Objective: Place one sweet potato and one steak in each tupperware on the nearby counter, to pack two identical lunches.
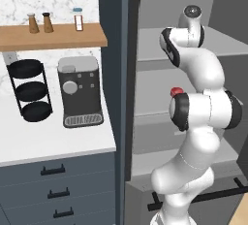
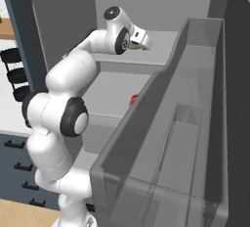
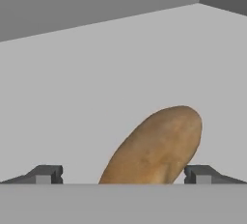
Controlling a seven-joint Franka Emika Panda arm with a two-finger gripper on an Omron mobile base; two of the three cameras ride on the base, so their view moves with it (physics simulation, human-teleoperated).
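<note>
On the grey fridge shelf [image 3: 72, 83], the sweet potato [image 3: 154, 146] lies straight ahead of the gripper [image 3: 123, 174], between its two fingertips. Its long axis slants from lower left to upper right across the hand view, and its right side sits close to the right fingertip. The jaws stand fully spread, holding nothing. No writing is legible.
</note>
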